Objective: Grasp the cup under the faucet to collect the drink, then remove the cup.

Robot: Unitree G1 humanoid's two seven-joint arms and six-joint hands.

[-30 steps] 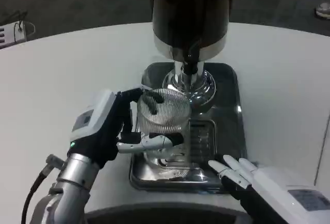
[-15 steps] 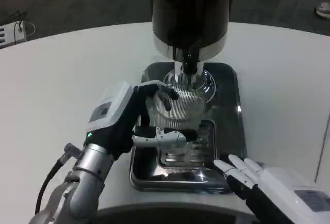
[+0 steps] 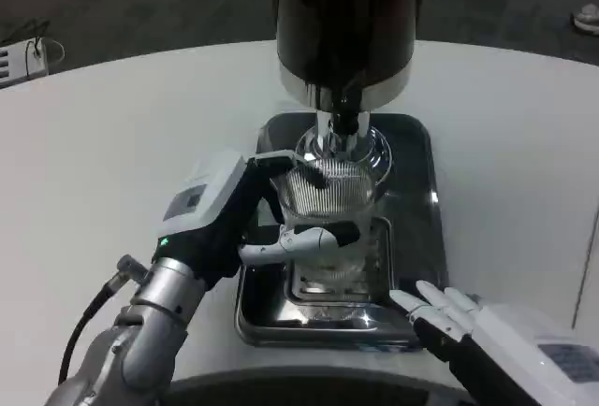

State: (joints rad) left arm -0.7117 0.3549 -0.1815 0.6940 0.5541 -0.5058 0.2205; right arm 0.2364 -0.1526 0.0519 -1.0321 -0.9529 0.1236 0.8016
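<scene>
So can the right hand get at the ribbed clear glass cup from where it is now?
Probably not cleanly. The left hand is letting go of the ribbed clear glass cup on the shiny metal drip tray, and the right hand sits open at the tray's near corner, with the cup's right side seemingly free.

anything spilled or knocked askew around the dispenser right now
Nothing stands out. The left hand is releasing the ribbed clear cup upright under the faucet, over the steel drip tray; no spill shows.

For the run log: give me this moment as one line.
left hand: releasing ribbed cup | cup: under faucet, over steel tray | right hand: open, at tray's near corner
</scene>
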